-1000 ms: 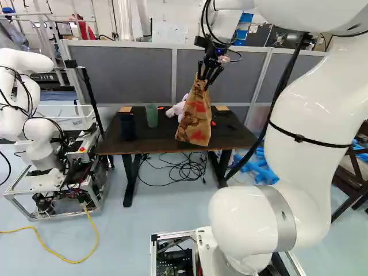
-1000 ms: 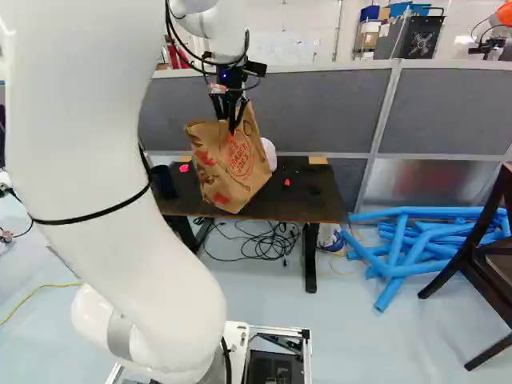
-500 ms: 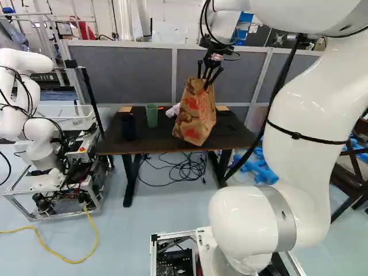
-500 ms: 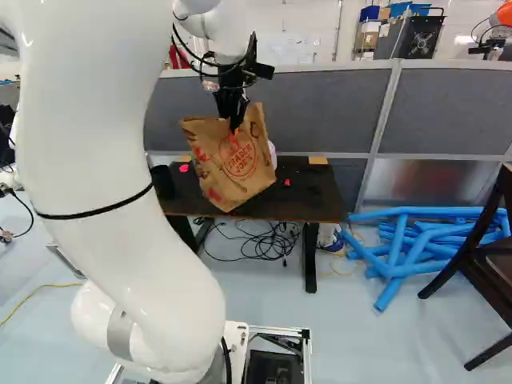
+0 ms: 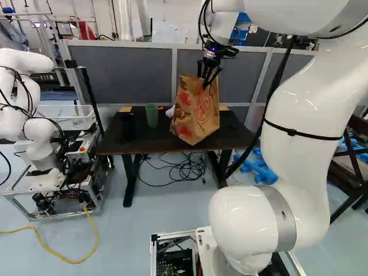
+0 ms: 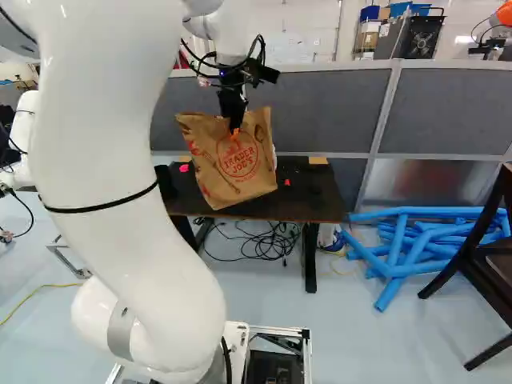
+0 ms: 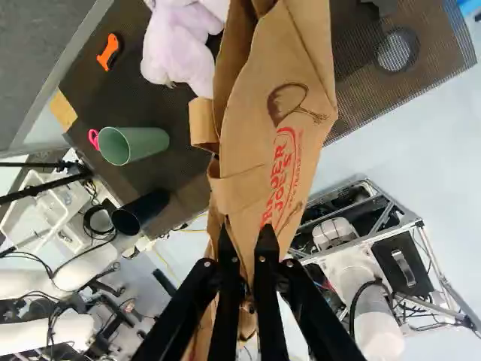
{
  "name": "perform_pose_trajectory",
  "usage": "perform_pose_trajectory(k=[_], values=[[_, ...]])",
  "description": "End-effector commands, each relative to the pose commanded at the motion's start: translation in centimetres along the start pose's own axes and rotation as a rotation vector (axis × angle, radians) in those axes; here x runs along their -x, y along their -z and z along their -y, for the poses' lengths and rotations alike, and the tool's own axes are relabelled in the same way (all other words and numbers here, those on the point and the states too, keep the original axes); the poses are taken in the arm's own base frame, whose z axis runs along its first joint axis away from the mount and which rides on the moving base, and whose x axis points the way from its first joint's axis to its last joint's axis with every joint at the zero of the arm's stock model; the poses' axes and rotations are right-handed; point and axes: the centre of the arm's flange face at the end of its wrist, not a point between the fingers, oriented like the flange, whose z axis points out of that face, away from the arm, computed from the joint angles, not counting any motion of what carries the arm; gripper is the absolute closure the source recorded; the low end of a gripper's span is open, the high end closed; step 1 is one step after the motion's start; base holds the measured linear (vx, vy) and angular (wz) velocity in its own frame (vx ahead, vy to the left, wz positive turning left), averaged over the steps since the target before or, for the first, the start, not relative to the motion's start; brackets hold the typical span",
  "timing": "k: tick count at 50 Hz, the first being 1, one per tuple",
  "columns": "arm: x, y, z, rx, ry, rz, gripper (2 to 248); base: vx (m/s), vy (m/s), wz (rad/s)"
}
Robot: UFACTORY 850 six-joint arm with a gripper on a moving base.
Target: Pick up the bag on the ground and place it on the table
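Bag (image 5: 195, 112) has swung with my hand (image 7: 246, 239) over the last second: its printed face has come round toward both base views, and its slant in the left base view has eased to nearly upright. My base hasn't moved; the turn is all in the arm. My fingers are drawn nearly together, with the paper of the bag's top pinched between them. It shows against the near edge of the counter (image 6: 320, 192), and I can't tell whether its bottom touches. So the lifting looks done and the placing isn't; I'd carry it a little farther in, clear of the plush toy (image 7: 176, 45), then lower before letting go.
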Motion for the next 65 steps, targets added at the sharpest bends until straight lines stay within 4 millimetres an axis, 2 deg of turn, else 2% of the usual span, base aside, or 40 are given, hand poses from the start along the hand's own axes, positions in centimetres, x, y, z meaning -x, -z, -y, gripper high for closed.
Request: perform_pose_trajectory(k=[40, 65], values=[[-2.8, -0.4, 2.1, -0.008, -0.409, -0.009, 225, 0.000, 0.000, 0.000], [-4.7, -0.8, 3.6, -0.020, -0.436, -0.019, 225, 0.000, 0.000, 0.000]])
